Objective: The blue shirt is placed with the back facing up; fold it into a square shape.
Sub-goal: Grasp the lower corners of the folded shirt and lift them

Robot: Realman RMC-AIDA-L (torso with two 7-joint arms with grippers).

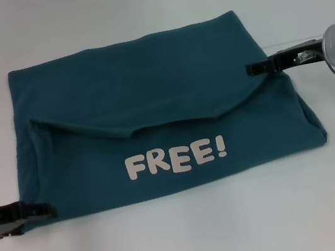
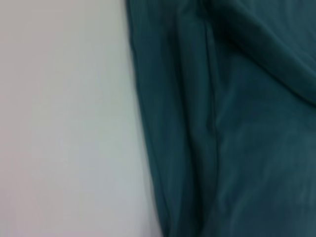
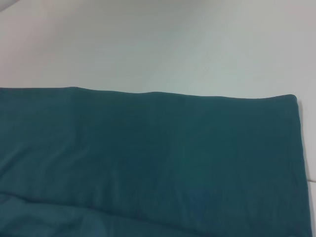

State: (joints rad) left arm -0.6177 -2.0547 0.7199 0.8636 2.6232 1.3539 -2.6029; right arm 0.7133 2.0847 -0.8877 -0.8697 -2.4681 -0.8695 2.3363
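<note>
Overhead, the blue shirt (image 1: pixel 154 121) lies folded on the white table (image 1: pixel 173 239), "FREE!" lettering (image 1: pixel 176 158) facing up. Left gripper (image 1: pixel 41 211) sits at its near-left corner, right gripper (image 1: pixel 257 68) at its right edge; whether either grips cloth is perhaps unclear. Both wrist views show only shirt and table.

The head camera is looking forward and down over the whole blue shirt (image 1: pixel 154 121) on the table (image 1: pixel 173 239). Both wrist cameras are hovering close, each framing one shirt edge.
</note>
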